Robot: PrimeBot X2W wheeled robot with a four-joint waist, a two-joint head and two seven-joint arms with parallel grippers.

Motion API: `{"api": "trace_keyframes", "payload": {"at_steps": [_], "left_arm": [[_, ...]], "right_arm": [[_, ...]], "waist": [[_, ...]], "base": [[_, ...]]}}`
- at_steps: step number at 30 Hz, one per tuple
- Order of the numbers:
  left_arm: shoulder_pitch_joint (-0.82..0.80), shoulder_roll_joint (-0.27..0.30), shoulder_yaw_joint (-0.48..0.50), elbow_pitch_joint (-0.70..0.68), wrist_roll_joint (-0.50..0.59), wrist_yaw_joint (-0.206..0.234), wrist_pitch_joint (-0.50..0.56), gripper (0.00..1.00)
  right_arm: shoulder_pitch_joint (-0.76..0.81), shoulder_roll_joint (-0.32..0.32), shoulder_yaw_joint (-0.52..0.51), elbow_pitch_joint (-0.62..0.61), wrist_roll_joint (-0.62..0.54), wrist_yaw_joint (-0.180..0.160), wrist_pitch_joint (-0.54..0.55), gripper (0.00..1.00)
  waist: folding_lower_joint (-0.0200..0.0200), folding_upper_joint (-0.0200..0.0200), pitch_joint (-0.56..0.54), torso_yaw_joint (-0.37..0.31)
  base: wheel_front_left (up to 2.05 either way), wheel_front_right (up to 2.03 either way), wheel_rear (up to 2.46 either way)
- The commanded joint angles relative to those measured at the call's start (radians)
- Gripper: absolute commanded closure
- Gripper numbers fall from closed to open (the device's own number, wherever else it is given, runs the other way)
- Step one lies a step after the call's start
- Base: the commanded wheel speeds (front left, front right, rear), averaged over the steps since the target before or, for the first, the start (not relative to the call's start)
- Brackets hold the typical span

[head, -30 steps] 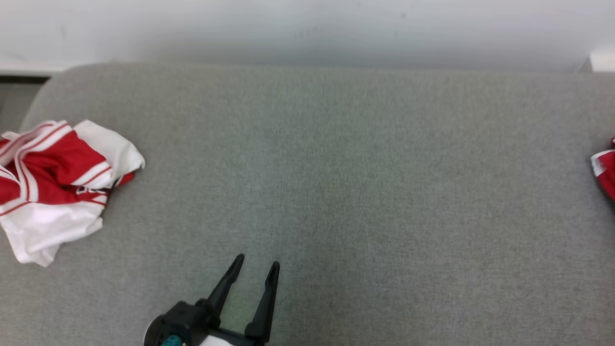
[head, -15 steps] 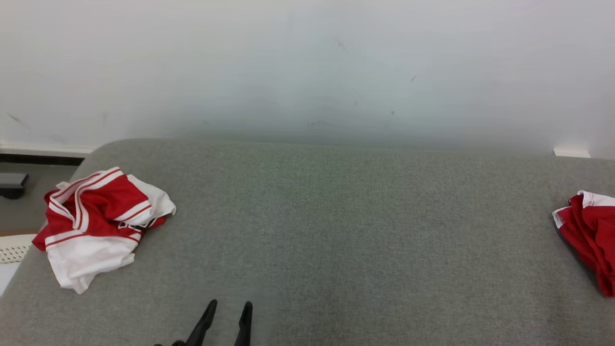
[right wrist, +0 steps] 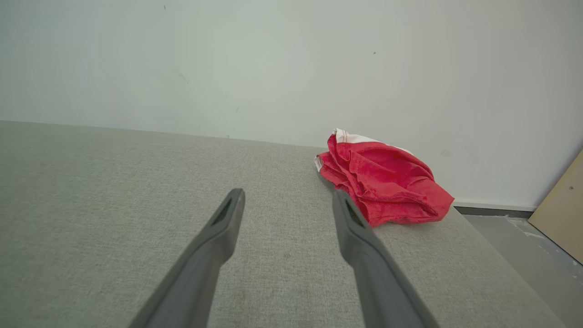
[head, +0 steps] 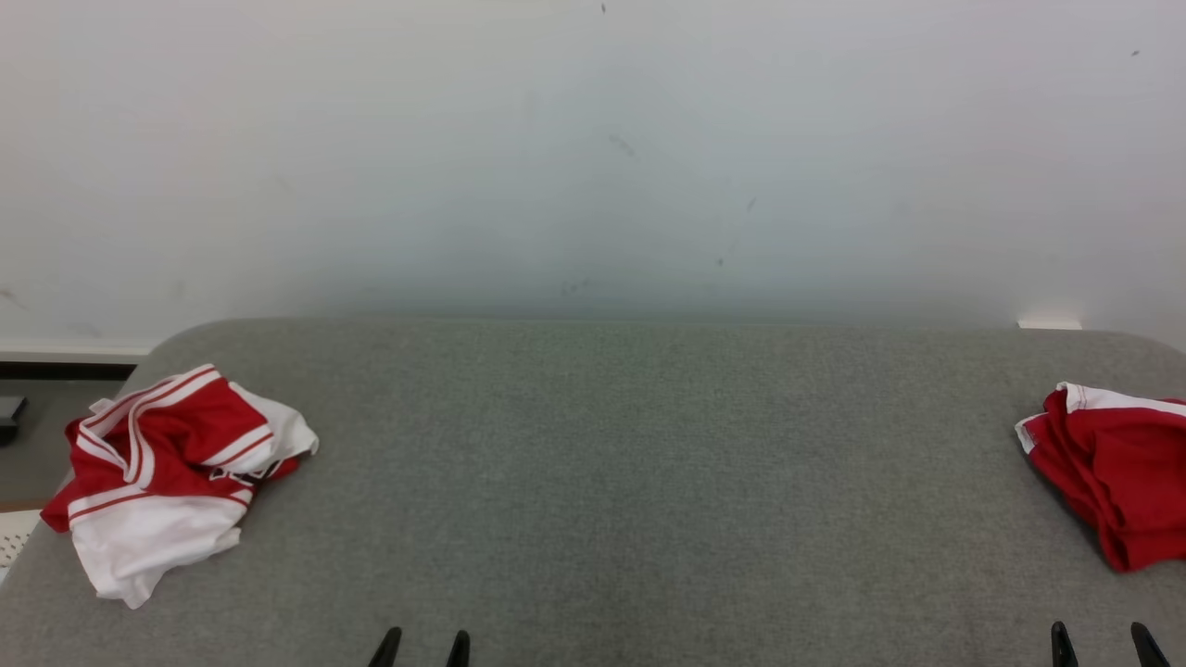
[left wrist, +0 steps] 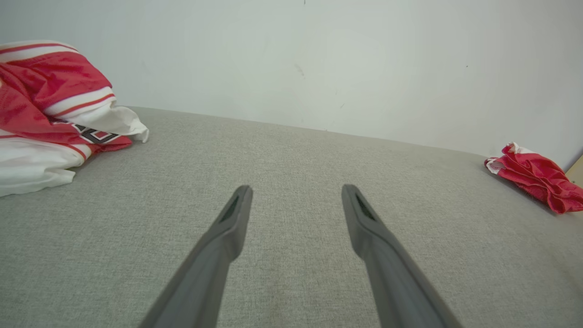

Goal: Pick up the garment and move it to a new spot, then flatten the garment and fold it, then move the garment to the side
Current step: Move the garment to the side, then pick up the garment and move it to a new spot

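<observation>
Both grippers stand wide open and hold nothing. The left gripper [head: 424,641] and the right gripper [head: 1099,637] hang low over the grey surface [head: 630,482].

2 crumpled garments lie on that surface. A striped garment [head: 157,472], red and white, sits ahead and far to the left of the left gripper, well apart from it. A red garment [right wrist: 382,187] sits just ahead and to the right of the right gripper, near its right finger.

What could go wrong from here:

1. Wrong pick. The task names 1 garment and 2 are there. The red one is the closer reach, so it may get taken whether or not it is the one meant.
2. A drop off the edge. The striped garment lies at the surface's left edge, and its outer fold looks to overhang, though the head view's angle does not settle that. A sideways nudge instead of a clean pinch could push it off.
3. A lump grab. Both garments are bunched in many layers, so jaws closing on the heap's middle would likely catch several folds and leave it hard to flatten.
4. A snag. Fingers driven too deep could dig into the soft surface and catch its weave along with the cloth.
</observation>
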State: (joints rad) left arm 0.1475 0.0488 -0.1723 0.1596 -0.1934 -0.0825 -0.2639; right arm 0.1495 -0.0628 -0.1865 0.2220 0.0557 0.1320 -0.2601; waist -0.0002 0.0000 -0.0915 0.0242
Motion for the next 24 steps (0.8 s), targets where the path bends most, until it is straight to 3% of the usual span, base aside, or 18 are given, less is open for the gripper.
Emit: {"api": "trace_keyframes", "payload": {"at_steps": [1, 24], "left_arm": [[0.012, 0.003, 0.004, 0.004, 0.011, -0.001, 0.0, 0.0], [-0.001, 0.003, -0.002, 0.011, 0.023, -0.015, 0.0, 0.0]], "right_arm": [[0.009, -0.001, 0.004, -0.013, 0.001, -0.003, -0.005, 0.0], [0.023, 0.012, 0.014, -0.029, 0.036, -0.003, -0.005, 0.0]], "waist": [[0.0002, 0.0, -0.003, -0.006], [0.0002, 0.0, -0.005, -0.004]], "base": [[0.0, 0.0, 0.0], [0.0, 0.0, 0.0]]}}
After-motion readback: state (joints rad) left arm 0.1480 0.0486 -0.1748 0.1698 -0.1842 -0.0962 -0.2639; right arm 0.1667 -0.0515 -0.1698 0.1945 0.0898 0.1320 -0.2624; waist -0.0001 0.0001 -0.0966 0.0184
